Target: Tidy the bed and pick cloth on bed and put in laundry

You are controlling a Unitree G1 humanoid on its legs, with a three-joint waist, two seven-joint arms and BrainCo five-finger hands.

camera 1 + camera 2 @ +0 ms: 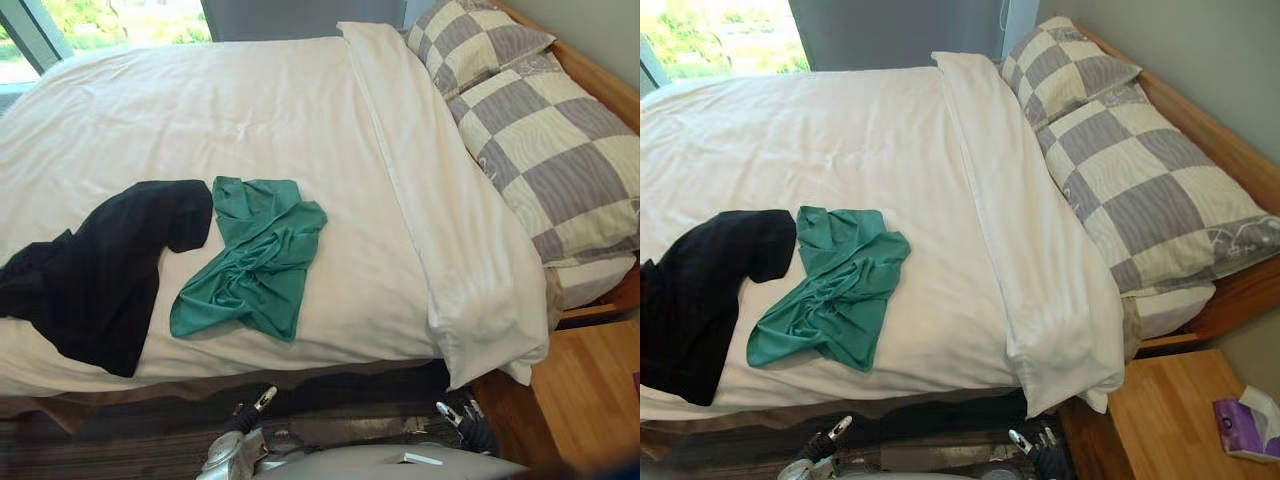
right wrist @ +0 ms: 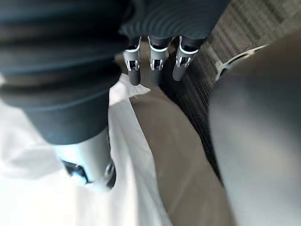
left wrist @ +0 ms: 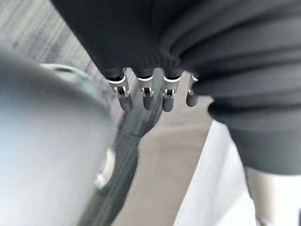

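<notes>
The left hand [image 3: 146, 93] hangs low, off the near edge of the bed [image 1: 200, 110]. In its wrist view its fingers are straight and loosely apart with nothing between them, and past them lie the bed's brown skirt and the white duvet's hem. A grey striped rug [image 1: 90, 445] covers the floor under that edge.

On the bed's near left part lies the black cloth [image 1: 100, 275], spread flat and crumpled. Its left end runs out of view and its lower part comes close to the near edge. Just to its right is the green cloth [image 1: 255, 260], bunched into folds in the middle. Its upper left corner meets the black cloth's rounded end, and it stops short of the near edge. Neither hand touches either cloth.

Further right, the duvet is turned back in a long white fold [image 1: 430, 230] that runs from the far edge to the near edge and hangs over the near right corner. Beyond it, along the bed's right edge, two pillows in grey and cream checks lie side by side, the far pillow [image 1: 470, 40] partly over the near pillow [image 1: 565, 160], both against the wooden bed frame [image 1: 1200, 130].

The right hand [image 2: 156, 63] hangs off the near edge below that fold, its fingers straight, apart and empty. At the far right, a wooden nightstand [image 1: 1160, 420] carries a purple tissue pack [image 1: 1243, 425].
</notes>
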